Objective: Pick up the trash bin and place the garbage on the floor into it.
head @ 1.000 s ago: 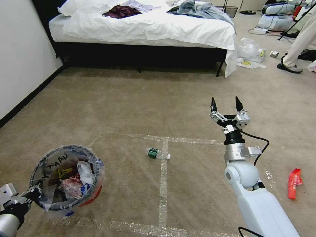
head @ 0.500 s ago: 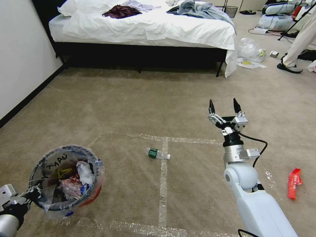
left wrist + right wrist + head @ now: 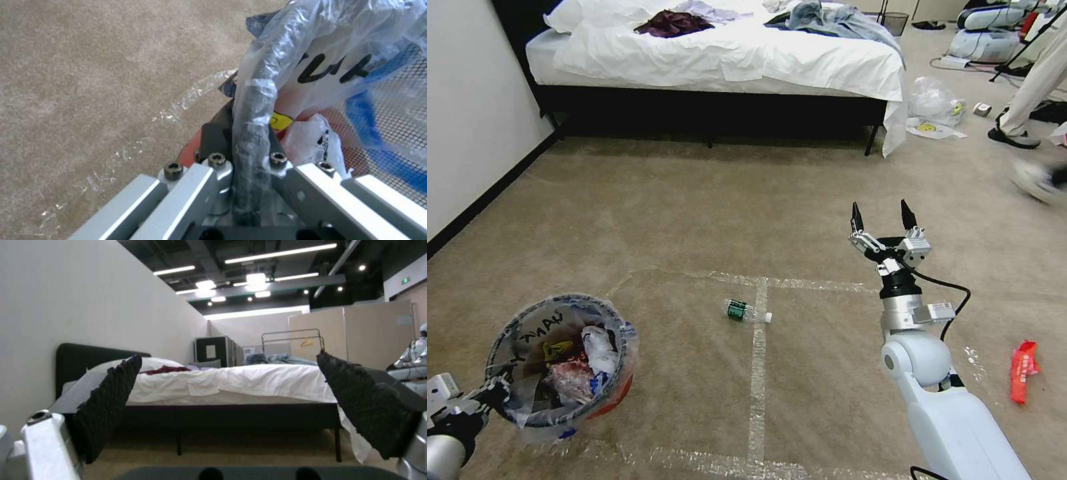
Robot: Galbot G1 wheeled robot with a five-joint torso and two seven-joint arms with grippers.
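The red trash bin [image 3: 610, 399], lined with a clear bag with black writing, hangs at the lower left, holding wrappers and tissue. My left gripper [image 3: 492, 393] is shut on its rim; in the left wrist view the bagged rim [image 3: 253, 110] is pinched between the fingers of the left gripper [image 3: 245, 151]. On the carpet floor [image 3: 694, 213] lies a green-labelled bottle [image 3: 746, 311] by a tape line, and a red wrapper [image 3: 1022, 370] lies at the right. My right gripper [image 3: 880, 217] is raised above the floor, open and holding nothing, with its dark pads [image 3: 111, 396] pointing at the bed.
A bed [image 3: 720, 60] with white sheets and clothes stands at the back, a white wall [image 3: 467, 113] on the left. Clear bags and litter [image 3: 934, 107] lie by the bed's corner. A person's leg [image 3: 1027, 100] and a blurred moving shoe [image 3: 1037, 180] are at the far right.
My right arm has stayed in place, still open. The bin stays held. A blurred shoe has come into view at the far right.
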